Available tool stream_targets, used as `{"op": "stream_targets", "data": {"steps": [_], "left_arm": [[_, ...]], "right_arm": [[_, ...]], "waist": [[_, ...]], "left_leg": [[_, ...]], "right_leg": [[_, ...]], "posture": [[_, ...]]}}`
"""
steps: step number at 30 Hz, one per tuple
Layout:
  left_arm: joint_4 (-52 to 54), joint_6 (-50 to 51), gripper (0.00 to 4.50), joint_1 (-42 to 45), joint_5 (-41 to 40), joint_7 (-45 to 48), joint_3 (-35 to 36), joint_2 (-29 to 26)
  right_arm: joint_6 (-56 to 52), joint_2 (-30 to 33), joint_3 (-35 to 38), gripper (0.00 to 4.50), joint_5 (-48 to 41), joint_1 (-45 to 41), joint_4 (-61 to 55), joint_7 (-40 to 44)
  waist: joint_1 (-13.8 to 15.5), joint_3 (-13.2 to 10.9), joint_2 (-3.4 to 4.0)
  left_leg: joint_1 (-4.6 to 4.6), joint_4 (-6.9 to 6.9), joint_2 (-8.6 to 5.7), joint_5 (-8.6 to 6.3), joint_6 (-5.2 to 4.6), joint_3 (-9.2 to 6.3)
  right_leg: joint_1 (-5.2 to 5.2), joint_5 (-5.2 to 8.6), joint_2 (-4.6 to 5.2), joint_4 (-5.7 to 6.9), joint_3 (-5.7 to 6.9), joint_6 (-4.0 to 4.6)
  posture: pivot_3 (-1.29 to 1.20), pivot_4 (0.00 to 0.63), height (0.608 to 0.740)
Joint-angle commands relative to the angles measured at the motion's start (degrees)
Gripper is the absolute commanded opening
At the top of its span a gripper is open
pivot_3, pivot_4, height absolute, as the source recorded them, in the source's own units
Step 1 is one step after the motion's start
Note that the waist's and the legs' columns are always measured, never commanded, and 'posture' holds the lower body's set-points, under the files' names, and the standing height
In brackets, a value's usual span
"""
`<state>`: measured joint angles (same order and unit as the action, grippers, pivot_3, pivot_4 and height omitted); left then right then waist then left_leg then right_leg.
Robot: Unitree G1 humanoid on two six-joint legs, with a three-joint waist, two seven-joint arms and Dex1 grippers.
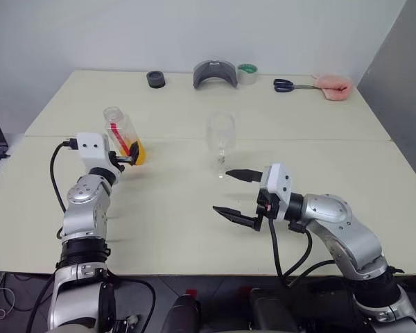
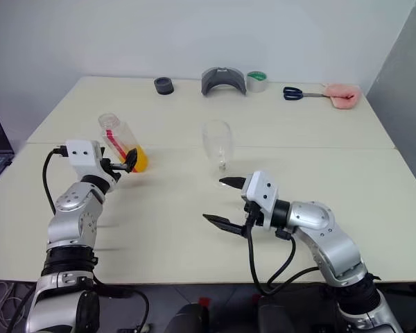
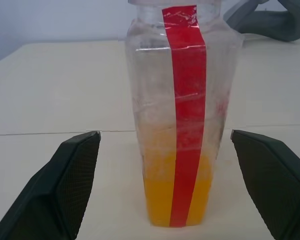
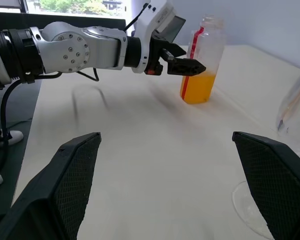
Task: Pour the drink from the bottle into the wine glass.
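Your left wrist view shows the bottle [image 3: 182, 115] uncapped, upright on the tabletop [image 1: 194, 208], with the drink [image 3: 160, 192] filling its lower part. The head views add the wine glass [image 1: 221, 142], standing well apart from the bottle. Your left gripper [image 1: 128, 155] is spread wide around the bottle without touching it. Your right gripper [image 1: 237, 196] is equally wide, empty, just beside the glass.

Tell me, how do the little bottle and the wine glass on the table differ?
The bottle holds orange-yellow drink in its lower part; the wine glass looks empty.
The bottle carries a red strip down its side; the wine glass is plain.
The bottle stands on a flat base, the wine glass on a thin stem and small foot.
The bottle sits between the open fingers of the left gripper; the wine glass stands free, just beyond the open right gripper.
Both are clear and upright.
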<state>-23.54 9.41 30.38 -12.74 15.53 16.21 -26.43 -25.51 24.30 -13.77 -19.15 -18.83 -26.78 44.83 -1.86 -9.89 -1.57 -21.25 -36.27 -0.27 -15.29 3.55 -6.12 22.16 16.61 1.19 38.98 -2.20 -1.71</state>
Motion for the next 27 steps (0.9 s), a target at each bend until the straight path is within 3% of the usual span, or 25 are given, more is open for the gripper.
{"op": "stream_targets", "data": {"steps": [1,8,11,18,23,27], "left_arm": [[-2.18,-2.71,4.5,2.72,0.43,1.31,0.34,-1.53],[-11.55,-5.3,4.5,8.29,0.88,2.8,0.11,-2.58],[-15.29,-6.88,3.92,10.51,1.37,4.0,-0.48,-2.82],[-19.49,-9.39,1.82,12.9,1.94,6.36,-1.54,-2.41],[-16.47,-9.7,1.74,11.33,1.97,7.38,-2.49,-1.34],[-6.65,-9.58,1.74,8.58,3.28,10.99,-6.76,-0.75]], "right_arm": [[0.06,-0.27,-0.13,4.48,-0.72,-0.96,-2.49,-0.33],[0.34,-0.48,-0.53,4.48,-0.34,-1.5,-1.96,-0.54],[0.46,-0.55,-0.65,4.5,-0.2,-1.56,-1.88,-0.71],[0.64,-0.62,-0.75,4.5,0.24,-1.38,-2.28,-1.61],[1.11,-0.83,-0.33,4.5,0.75,-0.91,-2.67,-3.04],[0.6,-0.39,2.45,4.5,-0.27,0.15,-4.35,-4.7]], "waist": [[0.0,-0.01,-0.01],[0.0,-0.01,-0.02],[0.01,-0.01,-0.02],[-0.01,-0.01,-0.02],[0.01,-0.01,-0.02],[0.03,-0.02,-0.02]], "left_leg": [[-0.01,-0.01,0.0,0.0,0.0,0.0],[-0.18,-0.14,-0.01,0.0,0.0,-0.07],[-0.22,-0.2,-0.02,0.0,0.0,-0.07],[-0.46,-0.5,-0.03,0.0,0.0,-0.17],[-0.52,-0.56,-0.05,0.0,0.0,-0.24],[-0.58,-0.58,-0.07,0.0,0.0,-0.26]], "right_leg": [[0.0,0.0,0.0,0.0,0.0,0.0],[0.08,0.0,0.0,0.01,0.11,0.0],[0.09,0.0,0.0,0.01,0.12,0.0],[0.14,-0.03,0.0,0.03,0.21,-0.04],[0.14,-0.03,0.01,0.03,0.26,-0.04],[0.16,-0.03,0.04,0.02,0.25,-0.04]], "posture": [[0.0,0.15,0.74],[0.0,0.15,0.74],[0.0,0.15,0.74],[0.0,0.15,0.74],[0.0,0.15,0.74],[0.0,0.15,0.74]]}}
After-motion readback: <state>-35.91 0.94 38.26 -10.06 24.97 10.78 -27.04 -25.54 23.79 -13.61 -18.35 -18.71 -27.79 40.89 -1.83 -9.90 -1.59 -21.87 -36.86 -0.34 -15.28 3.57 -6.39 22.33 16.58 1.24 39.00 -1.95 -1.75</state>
